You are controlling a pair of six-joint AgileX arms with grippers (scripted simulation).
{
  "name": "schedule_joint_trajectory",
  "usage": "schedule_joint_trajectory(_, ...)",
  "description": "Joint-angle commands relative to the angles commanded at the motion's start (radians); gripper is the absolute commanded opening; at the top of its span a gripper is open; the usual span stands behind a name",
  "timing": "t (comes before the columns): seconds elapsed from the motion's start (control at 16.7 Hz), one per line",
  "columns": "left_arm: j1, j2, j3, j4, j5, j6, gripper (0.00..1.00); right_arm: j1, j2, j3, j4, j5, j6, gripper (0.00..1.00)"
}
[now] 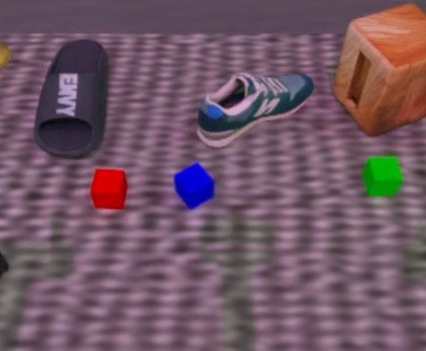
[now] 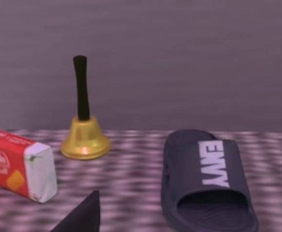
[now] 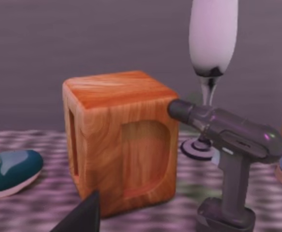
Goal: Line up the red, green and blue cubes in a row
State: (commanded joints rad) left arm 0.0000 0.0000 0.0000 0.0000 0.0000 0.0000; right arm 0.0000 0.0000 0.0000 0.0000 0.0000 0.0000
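Red cube (image 1: 109,189), blue cube (image 1: 194,185), green cube (image 1: 383,176) (three total), gripper states indiscernible.

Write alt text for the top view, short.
Three small cubes sit apart on a purple woven table: red cube at left, blue cube close beside it, green cube far to the right. Behind them lie a dark slide sandal, a teal sneaker and a large wooden cube; no claw is clearly visible.
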Motion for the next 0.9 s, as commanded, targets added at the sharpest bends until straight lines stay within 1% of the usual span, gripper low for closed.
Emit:
schedule_joint_trajectory(0.24, -0.005, 0.03, 0.03, -0.02, -0.001, -0.005, 1.0, 0.0, 0.0, 0.0, 0.0, 0.0, 0.0, 1.0)
schedule_joint_trajectory(0.42, -0.026, 0.156, 0.152, -0.099, 0.0, -0.022, 1.0, 0.0, 0.0, 0.0, 0.0, 0.0, 0.0, 1.0)
schedule_joint_trajectory(0.66, -0.075, 0.47, 0.419, -0.273, 0.002, -0.056, 1.0, 0.0, 0.0, 0.0, 0.0, 0.0, 0.0, 1.0)
schedule_joint_trajectory(0.9, -0.134, 0.913, 0.739, -0.494, 0.003, -0.095, 1.0, 0.0, 0.0, 0.0, 0.0, 0.0, 0.0, 1.0)
